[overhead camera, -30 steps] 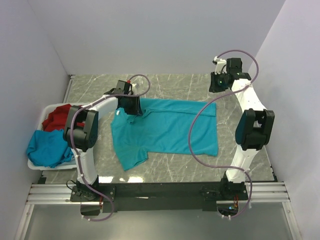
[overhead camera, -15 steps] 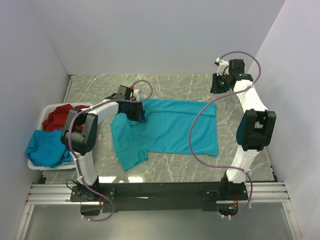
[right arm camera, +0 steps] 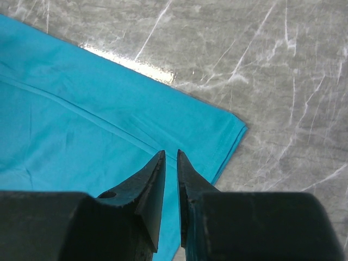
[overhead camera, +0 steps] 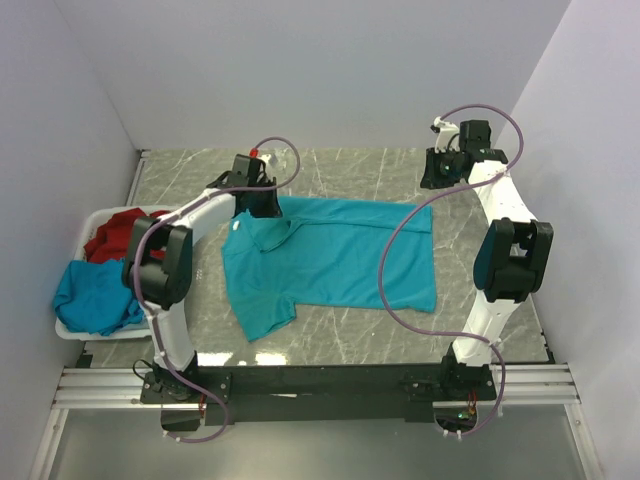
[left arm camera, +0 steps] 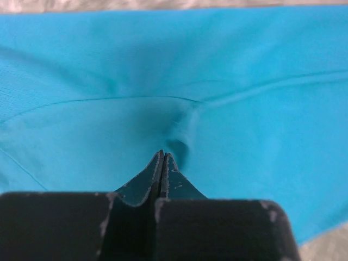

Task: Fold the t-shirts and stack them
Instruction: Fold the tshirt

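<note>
A teal t-shirt (overhead camera: 340, 260) lies spread flat on the marble table, its collar end to the left. My left gripper (overhead camera: 266, 208) is at the shirt's far left edge, near the collar. In the left wrist view the left gripper (left arm camera: 163, 155) is shut, and the teal cloth (left arm camera: 244, 109) puckers in toward its tips. My right gripper (overhead camera: 435, 182) hovers over the shirt's far right corner (right arm camera: 231, 128). The right wrist view shows the right gripper (right arm camera: 169, 153) with its jaws a narrow gap apart and nothing between them. A red t-shirt (overhead camera: 115, 232) and a blue one (overhead camera: 90, 295) lie crumpled in the basket.
The white plastic basket (overhead camera: 72, 330) stands at the left edge of the table, against the left wall. White walls close in the back and both sides. The black rail with the arm bases runs along the near edge. A purple cable (overhead camera: 395, 290) hangs over the shirt's right part.
My left gripper has closed and pulled back from the collar area toward the far edge, raising a crease in the cloth. The right arm has barely moved.
</note>
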Controlling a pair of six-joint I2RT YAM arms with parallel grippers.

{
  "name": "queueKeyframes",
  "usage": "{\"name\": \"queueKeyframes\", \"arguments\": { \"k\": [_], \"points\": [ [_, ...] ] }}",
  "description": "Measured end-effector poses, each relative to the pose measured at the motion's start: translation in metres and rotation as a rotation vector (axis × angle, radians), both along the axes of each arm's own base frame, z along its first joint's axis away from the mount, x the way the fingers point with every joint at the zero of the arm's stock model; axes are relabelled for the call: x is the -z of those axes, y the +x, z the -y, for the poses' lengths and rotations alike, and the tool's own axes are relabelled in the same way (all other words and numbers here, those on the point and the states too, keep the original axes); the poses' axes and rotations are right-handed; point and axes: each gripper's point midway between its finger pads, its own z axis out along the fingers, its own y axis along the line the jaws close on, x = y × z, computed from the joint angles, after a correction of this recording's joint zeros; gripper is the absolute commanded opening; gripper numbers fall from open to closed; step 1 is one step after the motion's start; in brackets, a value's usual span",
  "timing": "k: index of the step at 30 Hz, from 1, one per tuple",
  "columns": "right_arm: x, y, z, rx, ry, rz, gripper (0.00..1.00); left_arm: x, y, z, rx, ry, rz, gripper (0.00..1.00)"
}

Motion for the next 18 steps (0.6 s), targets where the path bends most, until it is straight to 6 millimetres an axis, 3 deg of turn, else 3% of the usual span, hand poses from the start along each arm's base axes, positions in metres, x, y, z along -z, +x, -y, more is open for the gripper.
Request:
{"name": "queueKeyframes", "arguments": {
  "k": [3, 8, 18],
  "points": [
    [0.0, -0.001, 0.0, -0.002, 0.006, -0.001, 0.22, 0.025, 0.006, -0.003, -0.019, 0.039, -0.048, 0.0],
    [0.0, -0.001, 0.002, -0.001, 0.013, -0.001, 0.22, 0.053, -0.002, -0.002, -0.002, 0.068, -0.121, 0.0],
    [-0.001, -0.001, 0.005, 0.003, 0.023, -0.001, 0.22, 0.052, -0.016, 0.034, 0.107, 0.01, -0.138, 0.01]
  ]
}}
